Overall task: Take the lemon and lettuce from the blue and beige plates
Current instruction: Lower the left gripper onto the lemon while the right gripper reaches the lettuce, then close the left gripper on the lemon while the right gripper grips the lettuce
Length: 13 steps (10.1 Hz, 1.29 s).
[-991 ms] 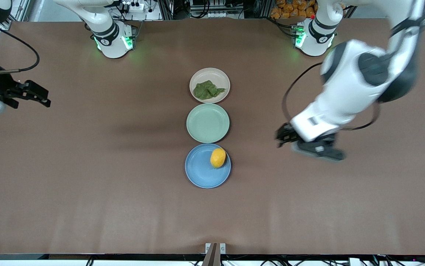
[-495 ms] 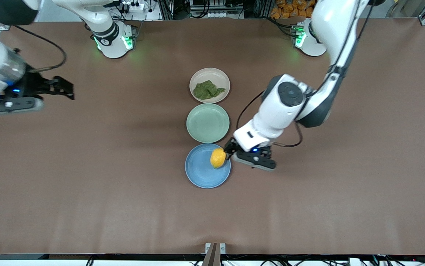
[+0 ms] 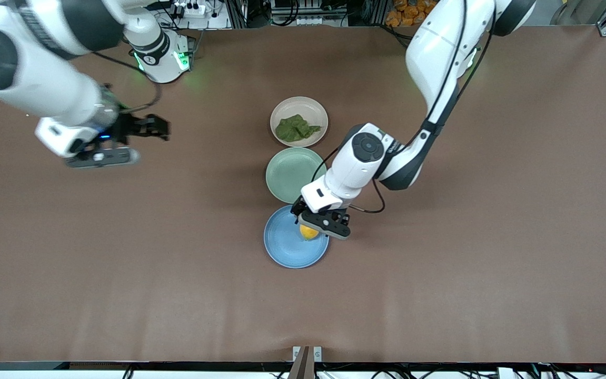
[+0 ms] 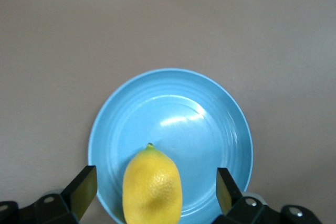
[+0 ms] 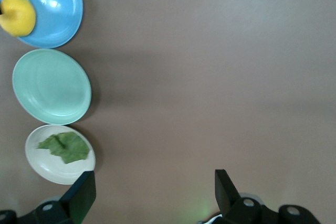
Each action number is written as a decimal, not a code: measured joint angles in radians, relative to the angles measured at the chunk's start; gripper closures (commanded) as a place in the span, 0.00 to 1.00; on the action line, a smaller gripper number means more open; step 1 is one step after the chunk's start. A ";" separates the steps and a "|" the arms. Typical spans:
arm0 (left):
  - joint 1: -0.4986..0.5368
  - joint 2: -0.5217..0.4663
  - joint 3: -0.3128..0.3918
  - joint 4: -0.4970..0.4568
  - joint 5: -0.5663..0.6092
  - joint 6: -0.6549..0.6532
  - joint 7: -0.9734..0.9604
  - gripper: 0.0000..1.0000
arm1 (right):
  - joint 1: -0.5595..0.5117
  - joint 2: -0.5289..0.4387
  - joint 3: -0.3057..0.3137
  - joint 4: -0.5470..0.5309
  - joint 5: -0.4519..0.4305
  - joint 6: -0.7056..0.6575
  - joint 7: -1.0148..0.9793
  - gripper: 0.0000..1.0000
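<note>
Neither pick is done yet: the right gripper (image 3: 150, 128) hangs with its fingers apart over bare table toward the right arm's end, well short of the lettuce (image 3: 295, 128), which lies on the beige plate (image 3: 315, 108) at mid-table nearest the bases' edge. The left gripper (image 3: 317, 221) is low over the lemon (image 4: 152, 186), its fingers spread on either side and not closed, the fruit sitting on the blue plate (image 3: 281, 245), the plate nearest the front camera's edge (an empty green plate (image 3: 289, 175) lies between the two). The brown table (image 3: 471, 273) is otherwise bare, with racks and cables past its bases' edge.
</note>
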<state>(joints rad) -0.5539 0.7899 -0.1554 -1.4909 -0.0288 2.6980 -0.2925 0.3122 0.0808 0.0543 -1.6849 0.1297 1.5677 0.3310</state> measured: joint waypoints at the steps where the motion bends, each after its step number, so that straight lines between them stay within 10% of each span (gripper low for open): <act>1: -0.002 0.017 0.001 0.001 0.000 0.022 0.000 0.00 | 0.068 0.004 0.002 -0.041 0.028 0.043 0.114 0.00; 7: -0.022 0.115 0.005 0.004 0.000 0.152 0.000 0.00 | 0.443 0.123 0.003 -0.261 0.035 0.499 0.637 0.00; 13: -0.026 0.125 0.008 0.010 0.000 0.157 0.000 0.01 | 0.583 0.272 0.001 -0.387 0.008 0.841 0.836 0.00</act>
<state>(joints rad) -0.5796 0.9153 -0.1477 -1.4806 -0.0288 2.8549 -0.2924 0.8947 0.3529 0.0549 -2.0724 0.1374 2.4086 1.1674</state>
